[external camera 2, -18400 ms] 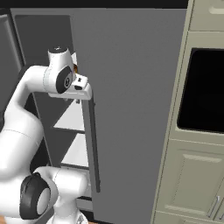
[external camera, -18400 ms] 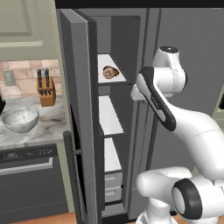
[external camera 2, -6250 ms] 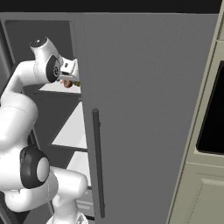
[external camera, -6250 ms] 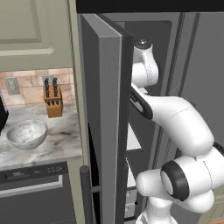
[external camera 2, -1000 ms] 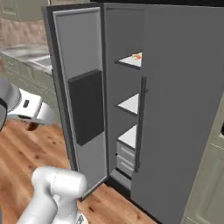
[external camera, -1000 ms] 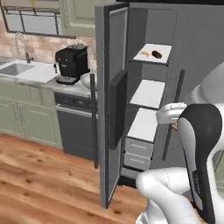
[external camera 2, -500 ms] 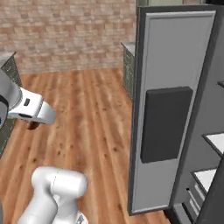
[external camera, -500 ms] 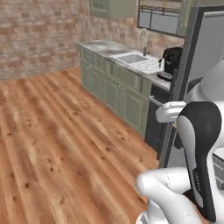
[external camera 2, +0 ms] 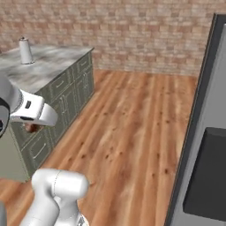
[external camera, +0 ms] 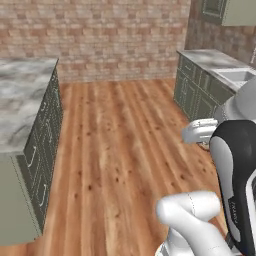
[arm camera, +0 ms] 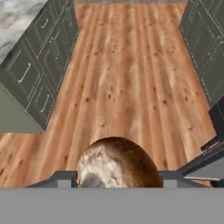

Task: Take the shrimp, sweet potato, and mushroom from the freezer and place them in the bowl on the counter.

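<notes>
Mushroom (arm camera: pixel 117 162), brown-capped with a pale mottled patch, sits clamped in my gripper (arm camera: pixel 117 177), close under the hand camera above the wooden floor (arm camera: pixel 131 83). From the right base camera I see it as a small brown lump under the white hand, beside the green cabinets (external camera 2: pixel 62 99) of the marbled counter (external camera 2: pixel 42 66).

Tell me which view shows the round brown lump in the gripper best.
Hand view: the round brown mottled lump sits large between the gripper tips. The right base view shows a brown sliver under the white hand; the left base view barely a speck.
</notes>
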